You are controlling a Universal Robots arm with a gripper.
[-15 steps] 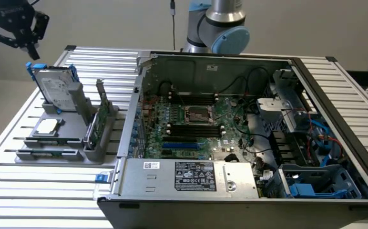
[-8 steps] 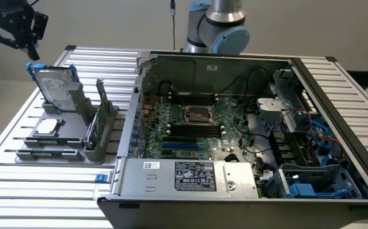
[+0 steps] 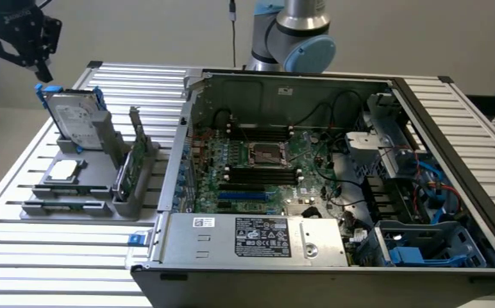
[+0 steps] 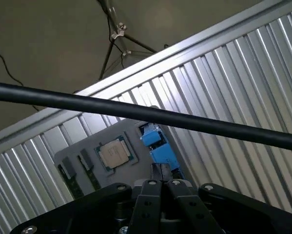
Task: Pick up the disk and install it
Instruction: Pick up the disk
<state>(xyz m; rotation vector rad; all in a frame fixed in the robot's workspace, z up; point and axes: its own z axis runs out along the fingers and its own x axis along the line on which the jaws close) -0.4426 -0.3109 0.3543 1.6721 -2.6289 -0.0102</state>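
One flat silver-grey disk (image 3: pixel 70 122) w/ blue plastic frame is stood upright in a grey holder (image 3: pixel 96 172) on the ribbed metal table (image 3: pixel 59 256), black gripper (image 3: pixel 42 69) closed on nothing just above.

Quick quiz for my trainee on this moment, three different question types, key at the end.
1. True or false: the disk stands upright in the grey fixture, outside the computer case.
2. Pick one. The gripper is:
A) shut on the disk
B) shut, holding nothing, just above the disk's top edge
C) down inside the computer case
3. Fill in: the square silver part lying flat on the grey fixture near the disk is the ____.

Key: 1 true; 2 B; 3 processor chip.
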